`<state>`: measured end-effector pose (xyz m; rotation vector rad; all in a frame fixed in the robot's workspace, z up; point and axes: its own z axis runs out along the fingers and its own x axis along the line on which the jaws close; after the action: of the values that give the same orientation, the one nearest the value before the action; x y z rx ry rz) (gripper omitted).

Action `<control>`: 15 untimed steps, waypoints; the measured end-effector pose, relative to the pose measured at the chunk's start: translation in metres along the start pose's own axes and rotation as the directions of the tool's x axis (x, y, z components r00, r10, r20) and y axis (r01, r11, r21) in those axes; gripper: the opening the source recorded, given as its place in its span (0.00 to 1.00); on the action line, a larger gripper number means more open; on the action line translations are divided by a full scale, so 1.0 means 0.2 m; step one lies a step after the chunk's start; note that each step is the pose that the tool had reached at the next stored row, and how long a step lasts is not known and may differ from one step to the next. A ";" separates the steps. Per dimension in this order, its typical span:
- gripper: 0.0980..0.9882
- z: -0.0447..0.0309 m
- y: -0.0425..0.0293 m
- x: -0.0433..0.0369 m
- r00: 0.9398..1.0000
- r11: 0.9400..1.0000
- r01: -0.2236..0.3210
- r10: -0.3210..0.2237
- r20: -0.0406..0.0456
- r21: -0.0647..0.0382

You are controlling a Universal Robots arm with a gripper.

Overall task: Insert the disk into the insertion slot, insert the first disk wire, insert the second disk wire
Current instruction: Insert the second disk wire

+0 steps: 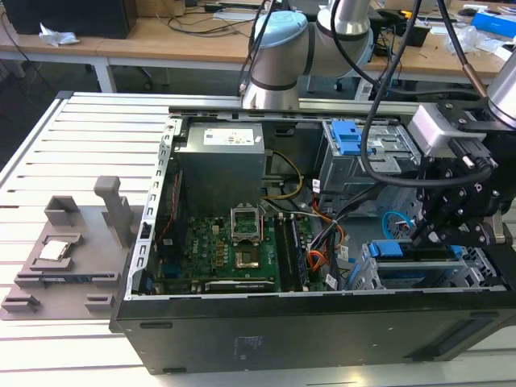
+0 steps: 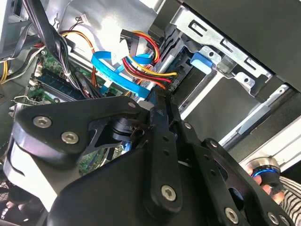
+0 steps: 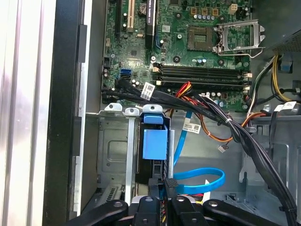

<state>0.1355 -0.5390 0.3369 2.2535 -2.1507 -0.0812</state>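
The disk (image 1: 407, 260) in its blue carrier (image 3: 154, 143) sits inside the insertion slot (image 3: 113, 146) of the low grey cage (image 1: 364, 276) at the case's right end in the exterior view. My gripper (image 1: 427, 238) hangs over the disk's outer end. In both wrist views its fingertips (image 3: 157, 184) are nearly together, pinching the end of the second disk wire (image 3: 207, 181), a light blue cable that loops beside the cage (image 2: 113, 70). The first disk wire (image 2: 150, 66), a red, yellow and black bundle, runs to the disk's end just past my gripper (image 2: 157, 101).
The open case holds a green motherboard (image 1: 234, 250), a grey power supply (image 1: 222, 157) and a taller cage with a blue latch plate (image 1: 348, 137). Thick black cables (image 3: 211, 113) cross above the low cage. A grey fixture (image 1: 68, 250) lies on the slatted table.
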 end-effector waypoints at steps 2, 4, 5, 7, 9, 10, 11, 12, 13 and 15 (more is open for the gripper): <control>0.09 0.001 -0.001 0.000 1.000 1.000 0.000 0.000 0.001 0.000; 0.16 0.001 0.000 0.000 1.000 1.000 0.000 0.000 0.001 0.000; 0.16 0.000 0.000 0.000 1.000 1.000 0.000 0.000 0.000 0.000; 0.16 -0.025 0.001 -0.001 1.000 1.000 0.000 0.000 0.000 0.000; 0.16 -0.081 0.004 -0.002 1.000 1.000 0.000 0.000 0.000 0.000; 0.16 -0.100 0.005 -0.002 1.000 1.000 0.000 0.000 0.000 0.000; 0.16 -0.118 0.006 -0.002 1.000 1.000 0.000 0.000 0.000 0.000; 0.16 -0.127 0.007 -0.003 1.000 1.000 0.000 0.000 0.000 0.000; 0.16 -0.134 0.007 -0.003 1.000 1.000 0.000 0.000 0.000 0.000; 0.16 -0.149 0.008 -0.003 1.000 1.000 0.000 0.000 0.000 0.000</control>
<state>0.1356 -0.5390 0.3668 2.2537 -2.1508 -0.0813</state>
